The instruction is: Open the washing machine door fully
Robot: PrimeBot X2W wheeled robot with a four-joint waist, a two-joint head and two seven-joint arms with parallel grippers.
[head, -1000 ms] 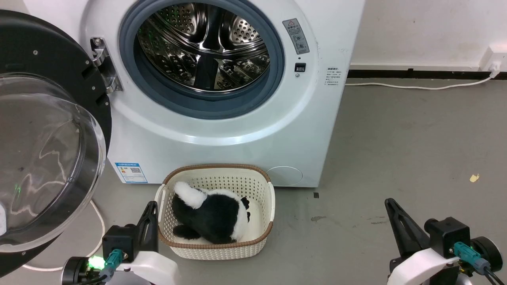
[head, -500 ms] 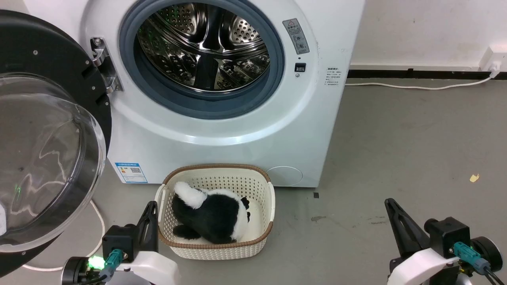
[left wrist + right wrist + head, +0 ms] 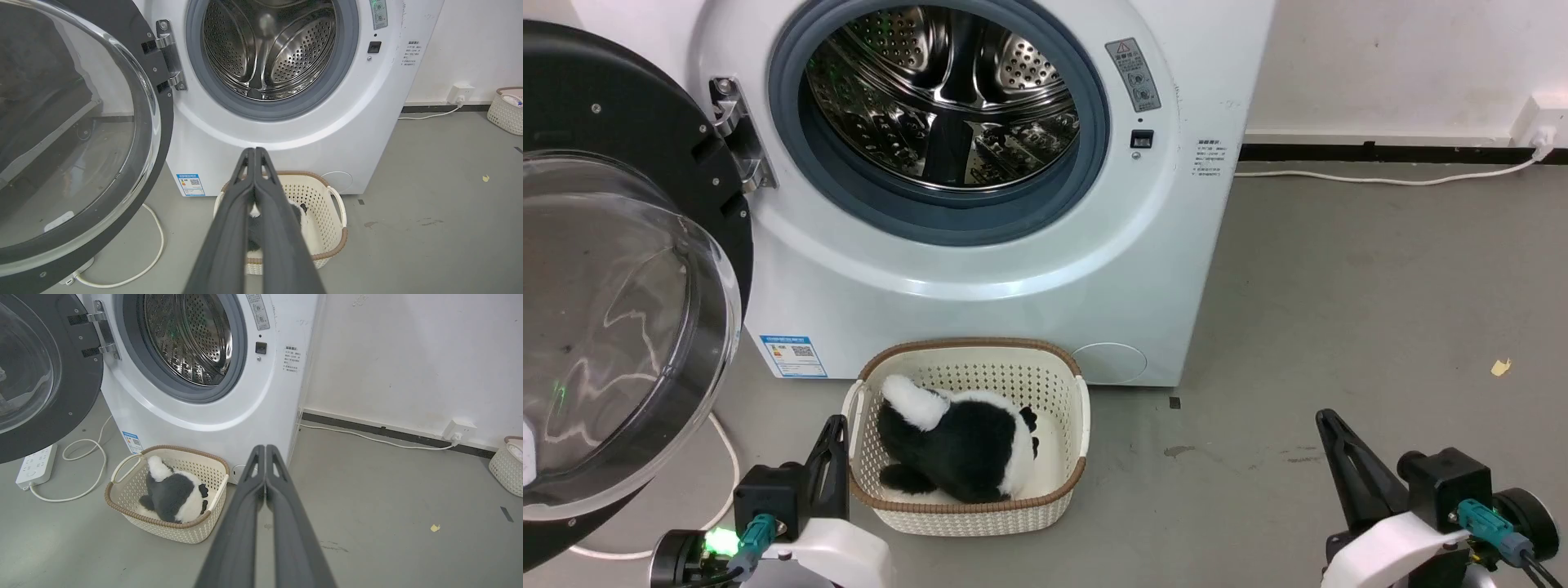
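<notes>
The washing machine door (image 3: pixel 621 310) stands swung wide out to the left of the washing machine (image 3: pixel 1013 286), hanging on its metal hinge (image 3: pixel 737 135). Its inner face is turned towards the robot, and the clear glass bowl bulges out of the glossy black ring. The mouth of the washer is uncovered: a grey rubber gasket (image 3: pixel 849 196) rings the perforated steel drum (image 3: pixel 947 98), and I can see nothing inside it. A blue sticker (image 3: pixel 793 355) sits low on the white front.

On the grey floor (image 3: pixel 1339 310), just in front of the washer, is a cream plastic basket (image 3: pixel 964 518) with a brown rim. A black and white plush toy (image 3: pixel 964 445) lies in it.

The left gripper (image 3: pixel 254 152) is low, near the basket's left side and apart from the door. Its two dark fingers are pressed together with nothing between them. The right gripper (image 3: pixel 265 448) is well off to the right over bare floor, its fingers likewise closed on nothing.

A white power strip (image 3: pixel 34 465) and its looped cable (image 3: pixel 81 486) lie on the floor under the open door.
</notes>
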